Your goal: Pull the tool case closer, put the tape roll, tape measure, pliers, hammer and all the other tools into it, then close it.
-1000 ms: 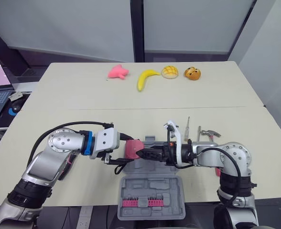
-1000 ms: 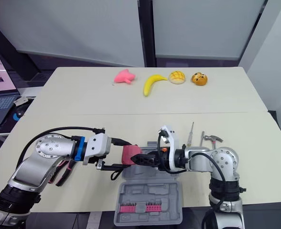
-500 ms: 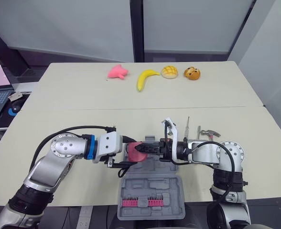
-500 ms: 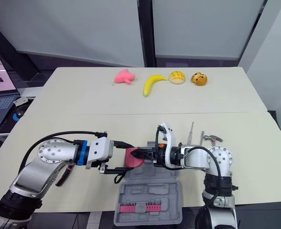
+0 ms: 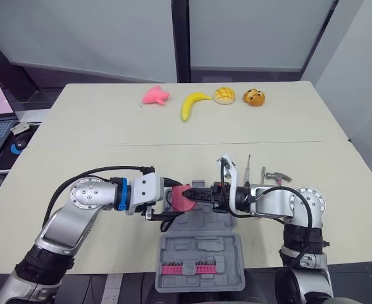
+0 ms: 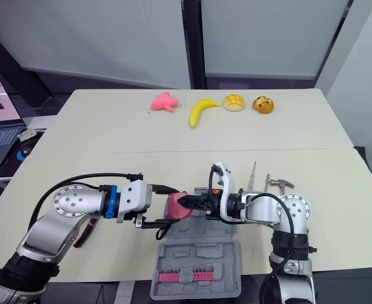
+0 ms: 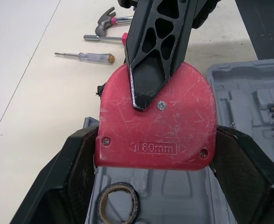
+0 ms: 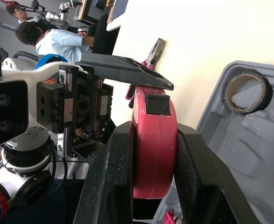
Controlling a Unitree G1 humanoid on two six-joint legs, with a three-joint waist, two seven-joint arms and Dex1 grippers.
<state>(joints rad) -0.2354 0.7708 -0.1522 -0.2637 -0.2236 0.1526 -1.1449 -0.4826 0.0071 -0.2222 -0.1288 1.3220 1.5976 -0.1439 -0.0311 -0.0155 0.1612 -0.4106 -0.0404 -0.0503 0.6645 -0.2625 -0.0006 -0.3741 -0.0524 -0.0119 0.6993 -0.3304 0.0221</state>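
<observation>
Reads as a hard, scuffed plastic shell: the tape measure (image 5: 185,197) should be rigid, compact, fairly dense and slick on its flat faces. Best pinched across those faces or the narrow edges, clear of the blade mouth. Hangs above the 12 o'clock rim of the open tool case (image 5: 202,250), clamped edge to edge by the left end effector (image 5: 173,202) and face to face by the right end effector (image 5: 193,194). Tape roll (image 7: 120,204) already inside. Against one second ago: carried slightly toward 3 o'clock, right elbow drawn in closer.
</observation>
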